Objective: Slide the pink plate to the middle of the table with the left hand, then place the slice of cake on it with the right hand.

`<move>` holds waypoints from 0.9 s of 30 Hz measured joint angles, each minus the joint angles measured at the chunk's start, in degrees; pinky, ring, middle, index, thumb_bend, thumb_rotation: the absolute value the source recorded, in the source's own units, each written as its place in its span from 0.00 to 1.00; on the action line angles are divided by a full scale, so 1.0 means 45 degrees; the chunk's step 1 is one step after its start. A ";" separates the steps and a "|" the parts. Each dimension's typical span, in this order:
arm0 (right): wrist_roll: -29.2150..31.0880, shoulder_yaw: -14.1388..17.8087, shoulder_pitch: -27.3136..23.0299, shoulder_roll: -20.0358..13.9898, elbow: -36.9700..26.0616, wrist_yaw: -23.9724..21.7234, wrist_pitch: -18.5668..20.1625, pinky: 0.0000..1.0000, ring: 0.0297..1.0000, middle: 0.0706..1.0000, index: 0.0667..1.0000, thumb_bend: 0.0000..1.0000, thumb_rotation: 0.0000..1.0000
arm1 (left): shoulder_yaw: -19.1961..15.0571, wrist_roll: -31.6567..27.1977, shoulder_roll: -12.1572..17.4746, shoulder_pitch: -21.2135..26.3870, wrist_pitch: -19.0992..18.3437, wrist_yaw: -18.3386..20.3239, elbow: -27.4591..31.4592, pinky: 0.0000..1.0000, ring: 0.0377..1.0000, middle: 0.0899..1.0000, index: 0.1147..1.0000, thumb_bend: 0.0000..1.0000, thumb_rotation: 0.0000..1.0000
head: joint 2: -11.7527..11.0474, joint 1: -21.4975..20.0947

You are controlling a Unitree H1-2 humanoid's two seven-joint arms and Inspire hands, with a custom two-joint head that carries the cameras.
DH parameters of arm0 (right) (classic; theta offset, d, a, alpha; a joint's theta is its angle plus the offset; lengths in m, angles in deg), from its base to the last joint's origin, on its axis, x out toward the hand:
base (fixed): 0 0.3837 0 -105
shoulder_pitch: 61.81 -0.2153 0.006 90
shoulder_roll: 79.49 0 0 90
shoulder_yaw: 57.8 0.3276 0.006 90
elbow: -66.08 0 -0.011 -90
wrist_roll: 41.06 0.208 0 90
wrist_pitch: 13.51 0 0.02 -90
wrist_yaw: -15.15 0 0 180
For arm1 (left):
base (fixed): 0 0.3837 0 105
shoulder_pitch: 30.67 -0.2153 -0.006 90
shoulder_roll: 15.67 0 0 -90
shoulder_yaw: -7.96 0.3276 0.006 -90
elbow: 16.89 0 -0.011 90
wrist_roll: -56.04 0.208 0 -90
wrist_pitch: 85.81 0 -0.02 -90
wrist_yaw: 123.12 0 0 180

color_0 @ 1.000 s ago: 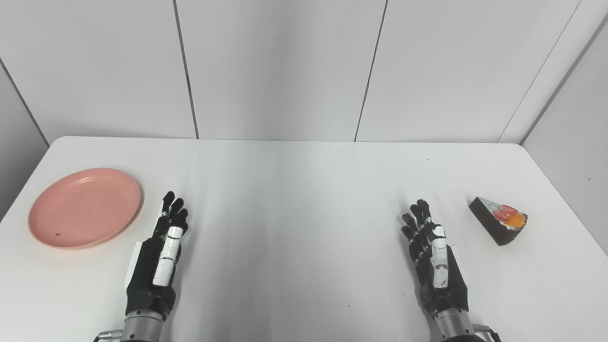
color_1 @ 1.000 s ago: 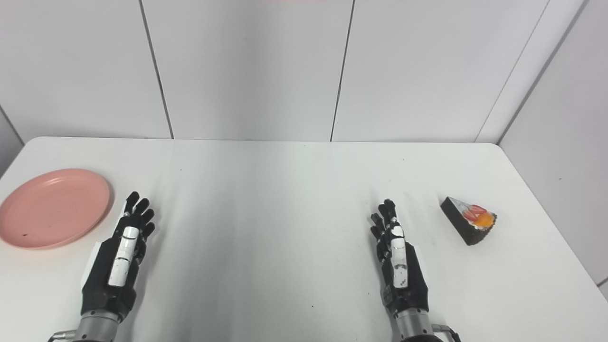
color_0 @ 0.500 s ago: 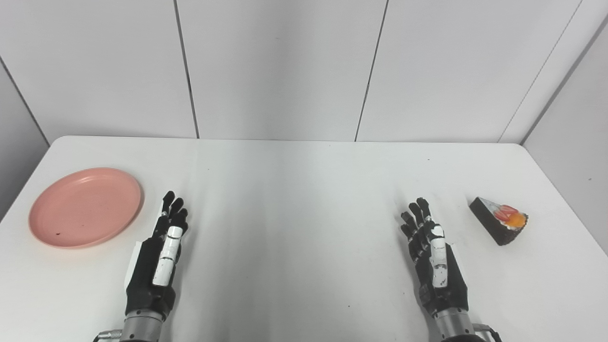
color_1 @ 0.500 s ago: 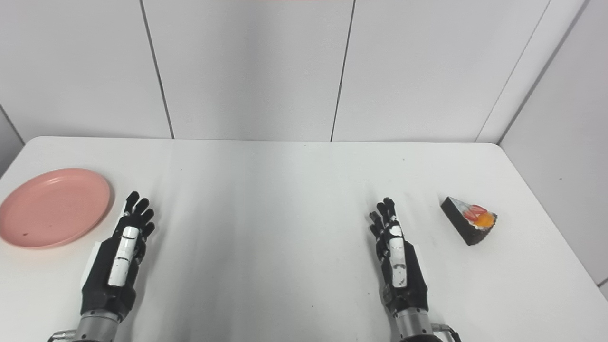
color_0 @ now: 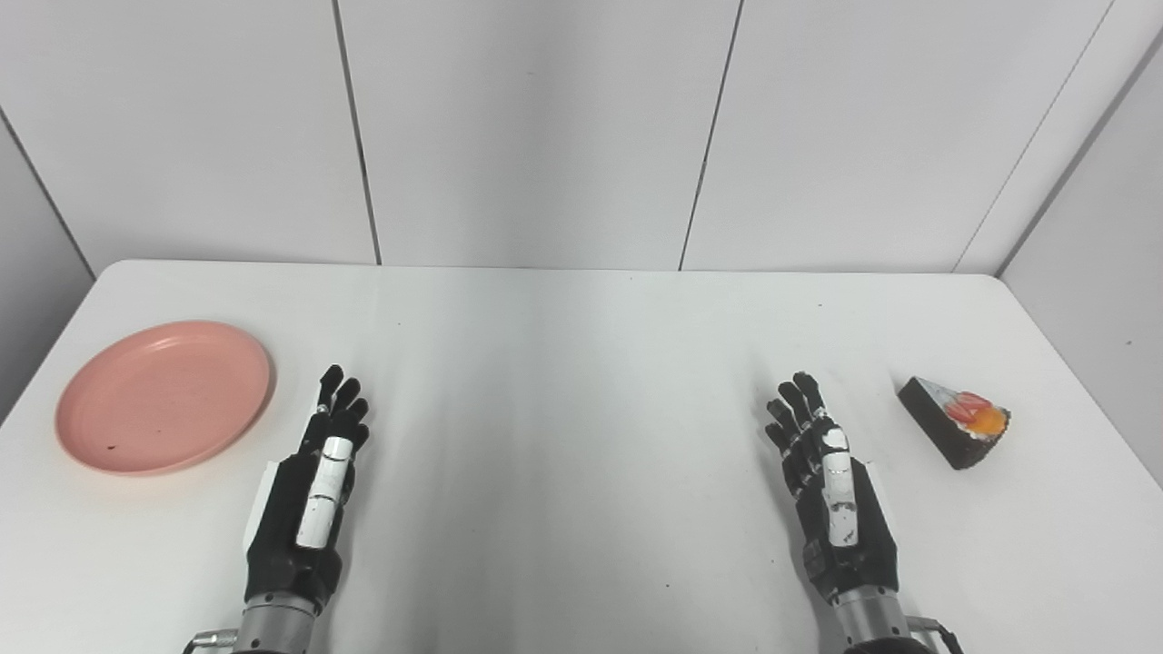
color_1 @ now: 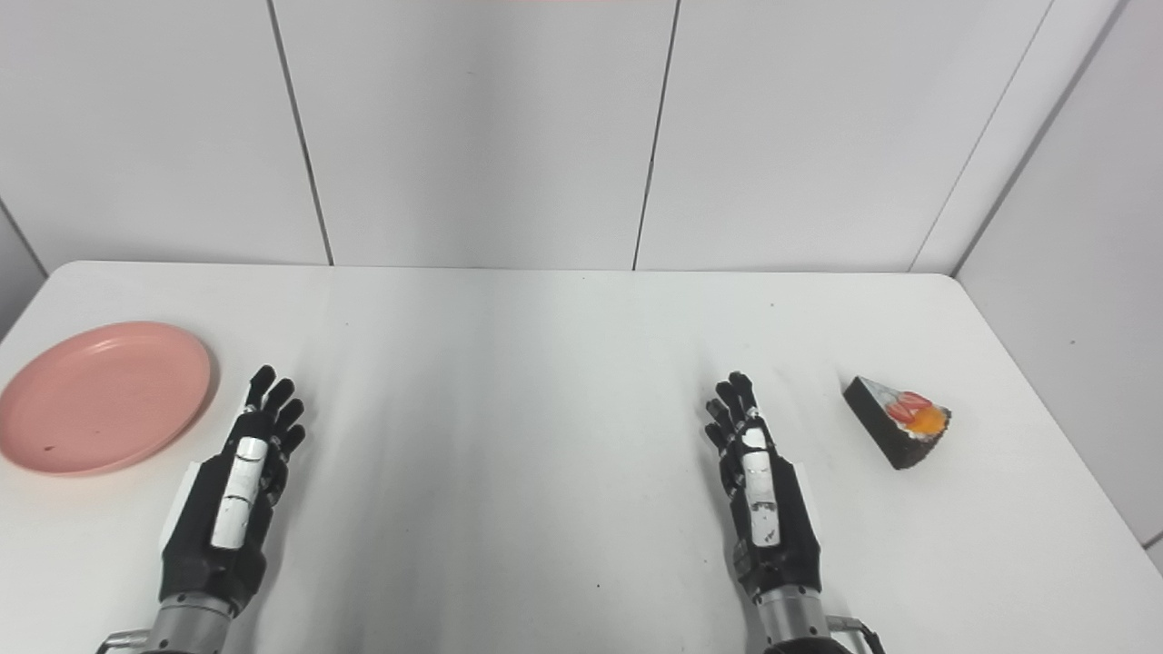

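Left hand [color_0: 309, 495] and right hand [color_0: 831, 490] hover above the table near the front edge, fingers spread, holding nothing. Plate [color_0: 164, 396] sits by the left edge, just beside the left hand. Cake [color_0: 954, 421] sits near the right edge, apart from the right hand.

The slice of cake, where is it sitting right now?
The slice of cake lies on the white table near its right edge, apart from the open right hand, far across from the pink plate.

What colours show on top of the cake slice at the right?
The cake slice has dark brown sides and a white top with red and orange topping, clearest in the left eye view.
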 measured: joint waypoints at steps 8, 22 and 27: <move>0.0132 0.0011 0.0000 -0.0029 0.0462 -0.0082 -0.0002 0.98 0.95 0.95 0.97 0.84 0.95 | 0.0053 0.0085 -0.0086 0.0002 0.0705 -0.0008 -0.0810 1.00 0.99 1.00 1.00 0.77 0.86 | -0.0683 0.0546; 0.0344 0.0305 -0.0837 -0.0467 0.1814 -0.0757 -0.1271 1.00 0.97 0.97 0.99 0.81 0.99 | 0.0380 0.0650 -0.0159 0.0201 0.2251 -0.0035 -0.2425 1.00 1.00 1.00 1.00 0.71 0.90 | -0.2226 0.1796; 0.0409 0.0424 -0.1132 -0.0670 0.2428 -0.0907 -0.1812 1.00 0.96 0.96 0.97 0.80 0.99 | 0.0572 0.0909 -0.0223 0.0502 0.2722 -0.0202 -0.2889 1.00 1.00 1.00 1.00 0.71 0.90 | -0.2579 0.2148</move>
